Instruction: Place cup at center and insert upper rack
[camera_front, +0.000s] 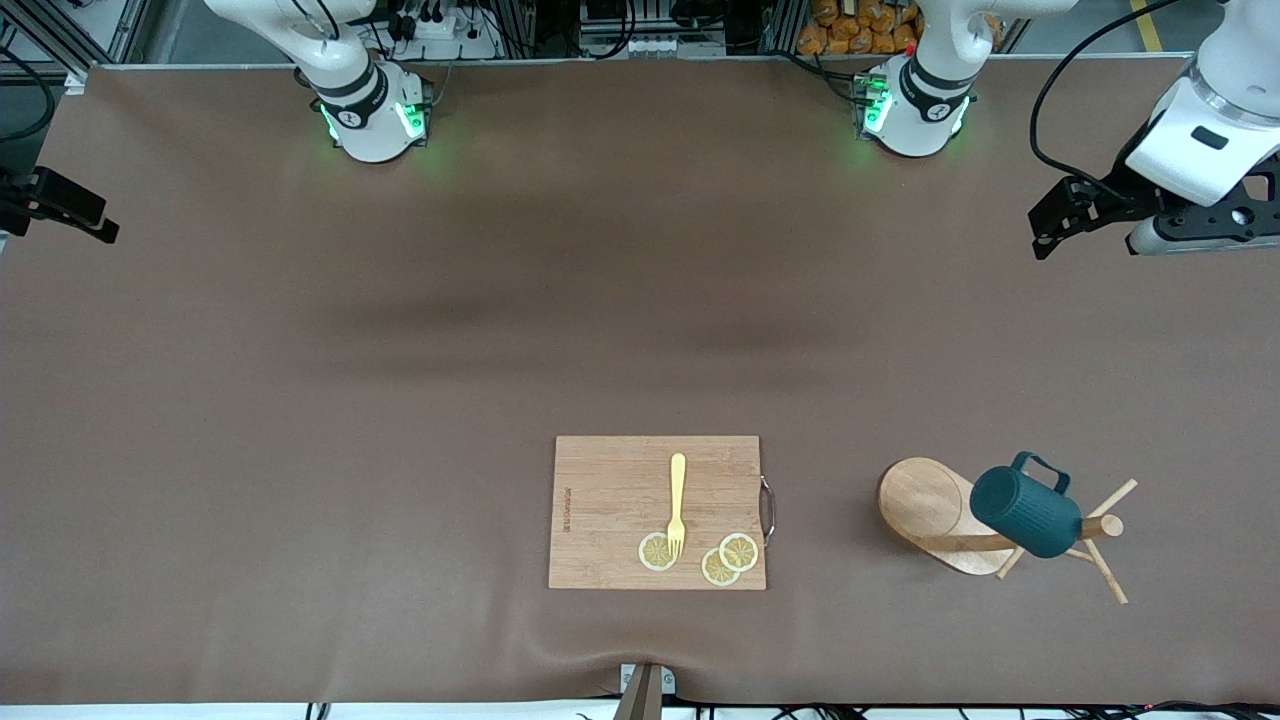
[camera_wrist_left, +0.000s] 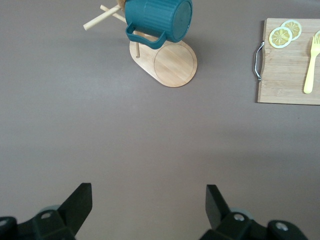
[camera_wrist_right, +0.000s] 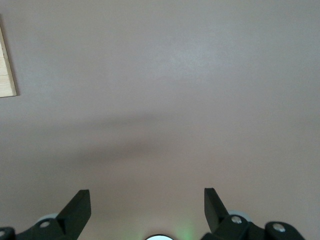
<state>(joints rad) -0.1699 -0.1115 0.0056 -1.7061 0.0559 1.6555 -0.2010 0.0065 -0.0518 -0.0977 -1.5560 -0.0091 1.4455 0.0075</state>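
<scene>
Standing upright toward the left arm's end of the table: upper rack (camera_front: 945, 510) with cup (camera_front: 1025, 512) hung on its pole, beside cutting board (camera_front: 610, 500); left gripper (camera_wrist_left: 149, 201) and right gripper (camera_wrist_right: 147, 201) both spread, empty, aloft over bare table ends.

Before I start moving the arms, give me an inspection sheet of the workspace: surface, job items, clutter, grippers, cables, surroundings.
Surface: brown table cover, slightly rippled.
Job's things: mug tree standing upright toward the left arm's end; teal cup on its pole, tipped sideways.
Clutter: cutting board mid-table, near the front camera, carrying a yellow fork and three lemon slices.
Grippers: left gripper open, empty, high over the table's left-arm end; right gripper open, empty, at the other end.
Cables: black cable along the left arm.
Surroundings: equipment and yellow packets past the table edge.
</scene>
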